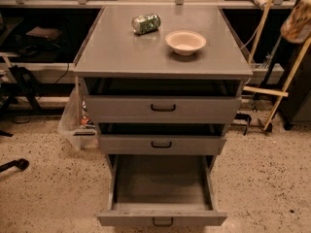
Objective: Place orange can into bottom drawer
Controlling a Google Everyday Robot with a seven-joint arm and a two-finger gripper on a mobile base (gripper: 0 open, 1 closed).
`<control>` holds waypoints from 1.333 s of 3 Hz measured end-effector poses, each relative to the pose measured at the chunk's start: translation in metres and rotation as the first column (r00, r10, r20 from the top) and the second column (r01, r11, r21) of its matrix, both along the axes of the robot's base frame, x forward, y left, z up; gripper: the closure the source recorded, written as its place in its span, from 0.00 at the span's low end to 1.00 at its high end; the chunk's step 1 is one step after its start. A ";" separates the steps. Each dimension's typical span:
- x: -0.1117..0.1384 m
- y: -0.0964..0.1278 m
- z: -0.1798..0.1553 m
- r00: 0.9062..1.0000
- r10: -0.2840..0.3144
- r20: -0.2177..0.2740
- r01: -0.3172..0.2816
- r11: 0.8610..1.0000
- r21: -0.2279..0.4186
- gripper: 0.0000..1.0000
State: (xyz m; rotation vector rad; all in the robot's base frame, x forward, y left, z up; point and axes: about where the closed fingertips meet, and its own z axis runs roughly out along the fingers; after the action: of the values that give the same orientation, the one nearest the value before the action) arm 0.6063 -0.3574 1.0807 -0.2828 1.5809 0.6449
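The orange can (296,19), mottled orange with pale markings, hangs in the air at the right edge, well above the floor and to the right of the cabinet. My gripper (302,8) holds it there and is mostly cut off by the frame edge. The bottom drawer (163,216) is pulled fully open at the foot of the grey cabinet, and its inside is bare. It lies far below and to the left of the can.
A green-and-silver can (146,23) lies on its side on the cabinet top (121,52), beside a pale bowl (185,41). The two upper drawers (163,108) are slightly open. A wooden frame (272,89) leans at the right. A plastic bag (73,123) sits at the left.
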 end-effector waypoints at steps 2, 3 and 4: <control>-0.043 0.006 -0.205 0.984 0.045 -0.170 -0.041 0.999 0.026 1.00; -0.043 0.006 -0.205 0.984 0.045 -0.170 -0.041 0.999 0.026 1.00; -0.034 0.028 -0.257 0.976 0.048 -0.213 -0.043 0.999 0.029 1.00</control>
State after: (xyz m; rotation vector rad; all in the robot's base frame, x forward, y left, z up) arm 0.5728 -0.3291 0.8233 -0.2379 1.7753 0.7495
